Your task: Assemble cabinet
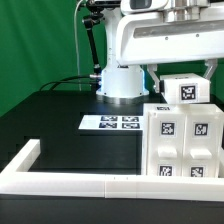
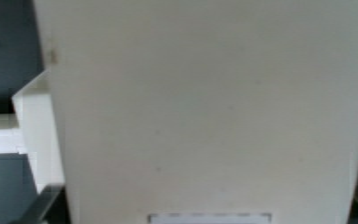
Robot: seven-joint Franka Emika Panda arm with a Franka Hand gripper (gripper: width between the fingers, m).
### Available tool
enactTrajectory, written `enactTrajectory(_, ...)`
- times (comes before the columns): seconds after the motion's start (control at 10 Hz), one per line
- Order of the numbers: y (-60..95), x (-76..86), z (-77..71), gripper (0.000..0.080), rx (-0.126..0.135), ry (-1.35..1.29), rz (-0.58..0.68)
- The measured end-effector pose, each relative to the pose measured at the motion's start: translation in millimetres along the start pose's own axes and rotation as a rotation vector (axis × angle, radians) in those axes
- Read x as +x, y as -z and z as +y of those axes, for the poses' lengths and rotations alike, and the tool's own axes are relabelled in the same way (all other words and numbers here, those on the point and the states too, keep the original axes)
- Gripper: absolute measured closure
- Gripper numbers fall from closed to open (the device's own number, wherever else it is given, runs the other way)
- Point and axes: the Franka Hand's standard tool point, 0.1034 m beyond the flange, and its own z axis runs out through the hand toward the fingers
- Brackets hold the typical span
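The cabinet (image 1: 184, 145) is a large white box at the exterior view's right, with several black-and-white markers on its front. A smaller white block (image 1: 187, 91) with one marker sits right at the cabinet's top. My gripper (image 1: 183, 80) comes down from above, with dark fingers (image 1: 156, 80) on either side of this block, shut on it. In the wrist view a plain white face of the block (image 2: 211, 100) fills nearly the whole picture and hides most of my fingers. I cannot tell whether the block rests on the cabinet or hangs just above it.
The marker board (image 1: 111, 123) lies flat on the black table at the middle. A low white border frame (image 1: 60, 181) runs along the front and up the exterior view's left. The robot's white base (image 1: 120, 80) stands at the back before a green curtain.
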Motion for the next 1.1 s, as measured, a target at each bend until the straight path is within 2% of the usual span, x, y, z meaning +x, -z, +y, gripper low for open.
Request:
enactTrajectory(0.2, -2.9, 2.3, -5.9, 0.0256, 0.004, 0.008, 0.012)
enactTrajectory(1.1, -2.8, 5.9, -6.2, 0.0256, 0.007, 0.015, 0.042)
